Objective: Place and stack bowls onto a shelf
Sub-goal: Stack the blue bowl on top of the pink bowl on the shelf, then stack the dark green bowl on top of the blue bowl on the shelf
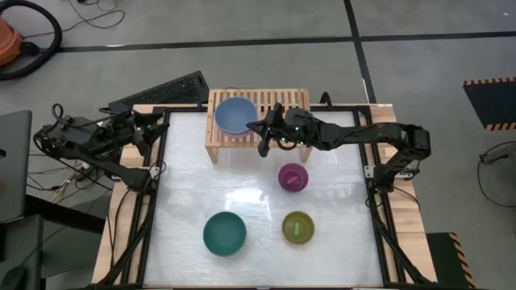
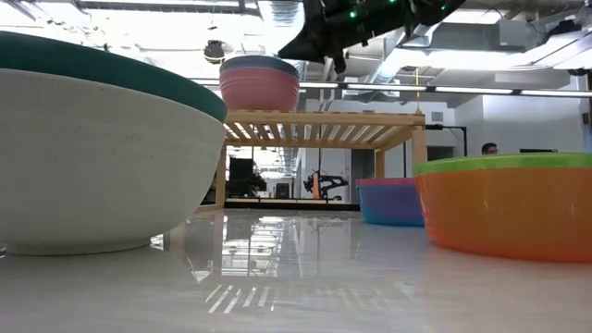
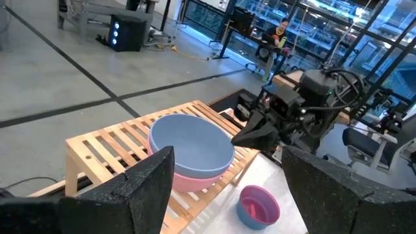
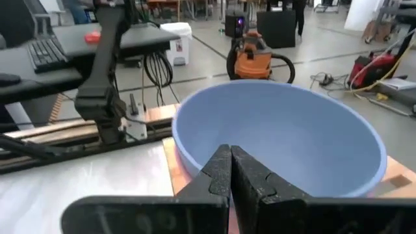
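Your right gripper [image 1: 261,147], jaws clenched on nothing, hangs at the shelf's [image 1: 294,99] lower edge, upper centre of the high view, just right of the blue-grey bowl [image 1: 235,115] that is nested in the pink bowl [image 2: 262,90]. The purple bowl [image 1: 293,176] lies just below and right of those jaws and looks the likeliest next pick; being round, it offers no long axis, so any rim works. The left gripper [image 1: 143,127], jaws released, waits at the counter's [image 1: 339,258] upper-left corner, farther off. The teal bowl [image 1: 223,234] and olive-green bowl [image 1: 298,228] sit lower down. The glossy counter gives open room; the shelf's right half is free.
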Robot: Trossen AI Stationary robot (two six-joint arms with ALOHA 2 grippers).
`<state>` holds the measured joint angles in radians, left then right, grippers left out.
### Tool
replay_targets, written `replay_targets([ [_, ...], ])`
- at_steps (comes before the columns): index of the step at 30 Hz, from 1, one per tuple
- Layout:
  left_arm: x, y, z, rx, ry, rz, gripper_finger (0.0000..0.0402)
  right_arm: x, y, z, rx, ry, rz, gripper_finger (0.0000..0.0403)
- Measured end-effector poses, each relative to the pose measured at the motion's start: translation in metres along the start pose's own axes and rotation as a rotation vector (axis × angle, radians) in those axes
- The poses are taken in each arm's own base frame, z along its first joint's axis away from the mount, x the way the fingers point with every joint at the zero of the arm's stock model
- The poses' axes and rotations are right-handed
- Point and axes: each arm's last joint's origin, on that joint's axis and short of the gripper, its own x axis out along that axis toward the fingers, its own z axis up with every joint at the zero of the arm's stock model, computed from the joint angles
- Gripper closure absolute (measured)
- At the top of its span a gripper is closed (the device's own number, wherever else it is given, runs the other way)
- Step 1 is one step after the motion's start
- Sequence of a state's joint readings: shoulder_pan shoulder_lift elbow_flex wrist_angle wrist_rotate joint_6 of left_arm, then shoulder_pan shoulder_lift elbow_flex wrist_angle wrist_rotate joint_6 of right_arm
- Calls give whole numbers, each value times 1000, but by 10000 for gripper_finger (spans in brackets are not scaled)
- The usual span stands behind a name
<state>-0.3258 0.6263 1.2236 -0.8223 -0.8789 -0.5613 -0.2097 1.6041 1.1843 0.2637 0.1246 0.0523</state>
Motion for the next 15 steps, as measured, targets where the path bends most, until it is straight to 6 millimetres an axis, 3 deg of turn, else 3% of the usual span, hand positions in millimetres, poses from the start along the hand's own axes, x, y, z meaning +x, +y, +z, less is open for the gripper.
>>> replay_targets([
  [4,0,0,0,0,0,0,133,-9,4,11,6,-46,18,375],
  [9,0,0,0,0,8,-14,133,-52,26,51,15,-49,163,362],
  [12,0,-1,0,0,17,-28,133,-84,43,55,-4,122,224,341],
  [15,0,-1,-1,0,19,-31,133,-107,64,43,20,310,286,315],
])
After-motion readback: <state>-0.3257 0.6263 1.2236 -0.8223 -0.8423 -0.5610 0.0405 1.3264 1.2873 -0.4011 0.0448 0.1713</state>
